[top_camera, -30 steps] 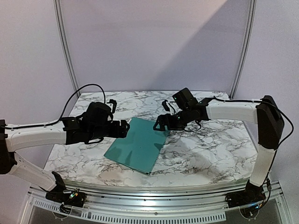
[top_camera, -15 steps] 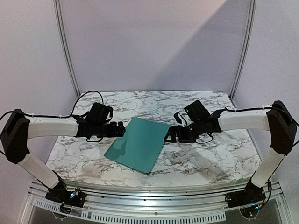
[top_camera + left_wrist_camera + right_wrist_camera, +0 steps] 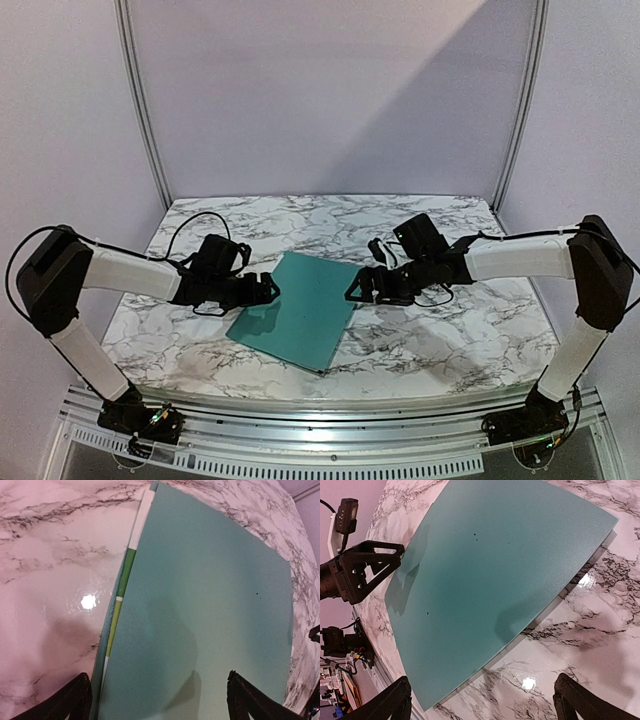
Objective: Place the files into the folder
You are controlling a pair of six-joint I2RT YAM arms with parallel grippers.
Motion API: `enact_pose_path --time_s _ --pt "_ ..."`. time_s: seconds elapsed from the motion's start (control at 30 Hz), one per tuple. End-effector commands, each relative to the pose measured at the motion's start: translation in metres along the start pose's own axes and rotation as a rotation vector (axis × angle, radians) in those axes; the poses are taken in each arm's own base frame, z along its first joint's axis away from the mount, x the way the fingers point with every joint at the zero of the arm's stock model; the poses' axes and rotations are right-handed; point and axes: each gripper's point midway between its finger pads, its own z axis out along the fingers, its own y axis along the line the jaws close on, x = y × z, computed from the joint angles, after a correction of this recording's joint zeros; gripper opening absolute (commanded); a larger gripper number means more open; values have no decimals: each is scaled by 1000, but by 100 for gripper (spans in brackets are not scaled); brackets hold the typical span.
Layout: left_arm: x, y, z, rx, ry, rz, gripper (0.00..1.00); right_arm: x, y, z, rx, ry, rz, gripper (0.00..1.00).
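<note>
"Two questions: what was the surface, and the room?"

"White marbled table [image 3: 450, 330], plain lilac walls [image 3: 330, 90], and a metal rail [image 3: 320, 420] along the near edge."

"Where was the folder [image 3: 297, 310]?"

"Closed flat at the table's middle, with the files [image 3: 126, 572] peeking out along one edge."

"Was anything in the way?"

"The left gripper [image 3: 266, 291] was at that edge and the right gripper [image 3: 356, 290] by the opposite one. Both had their jaws wide and empty."

The flat folder [image 3: 300, 310] lies low in mid-worktop [image 3: 450, 325], closely flanked by the left pincer [image 3: 268, 291] and right pincer [image 3: 352, 291] (both wide-jawed at its side edges), with open marble behind, in front and toward both ends.
</note>
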Motion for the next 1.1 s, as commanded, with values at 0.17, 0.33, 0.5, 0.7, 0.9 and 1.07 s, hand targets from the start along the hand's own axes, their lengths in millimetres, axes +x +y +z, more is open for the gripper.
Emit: enact_pose_path --time_s 0.17,0.33,0.5,0.7,0.9,1.07 --pt "19 -26 21 83 69 -29 92 -8 -22 -18 74 -37 1 99" --pt "22 -51 32 126 71 -15 91 -17 -37 -33 114 -67 14 99" --pt "26 -85 41 198 73 3 89 -28 -51 -53 170 -115 18 99" --pt "31 -131 47 301 73 18 88 -43 -69 -81 224 -181 36 99" --pt "34 -165 43 373 55 41 86 -52 -77 -107 277 -234 24 99" --pt "7 -174 17 356 -58 102 86 -59 -73 -122 288 -279 -6 99"
